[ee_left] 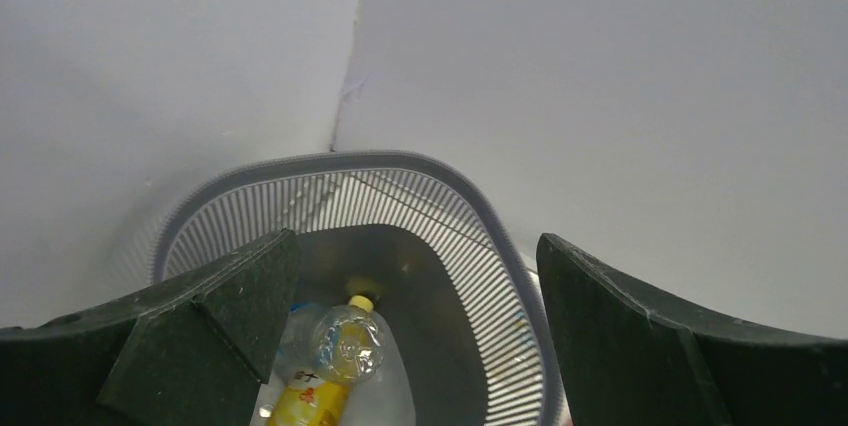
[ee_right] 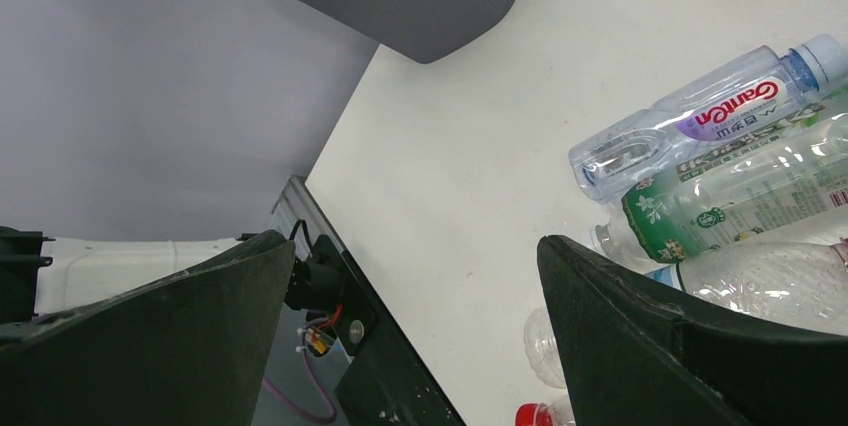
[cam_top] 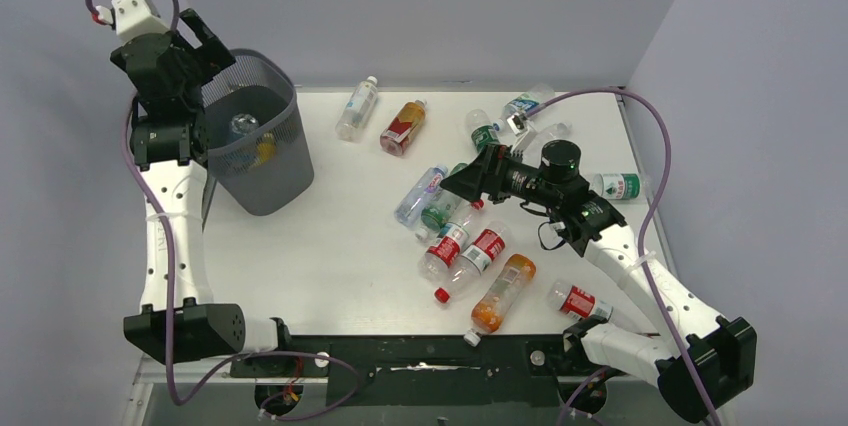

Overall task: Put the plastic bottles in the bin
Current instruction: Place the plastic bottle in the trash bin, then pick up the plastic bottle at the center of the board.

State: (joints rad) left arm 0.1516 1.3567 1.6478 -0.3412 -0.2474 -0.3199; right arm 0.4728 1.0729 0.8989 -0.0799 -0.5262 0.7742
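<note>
The bin [cam_top: 265, 181] stands at the tabletop's far-left corner. The left gripper [ee_left: 417, 256] hangs over its mouth, jaws apart and empty. A yellow-labelled bottle [ee_left: 310, 401] and a clear one lie inside. The remaining plastic bottles [cam_top: 478, 251] lie scattered across the middle and right of the tabletop. The right gripper [ee_right: 416, 246] hovers over the tightest cluster, jaws apart, gripping nothing. The bottles there touch and overlap. Closing could pinch two at once, or nudge a round one into rolling. The orange bottle [cam_top: 500, 291] near the near edge could be knocked off.
</note>
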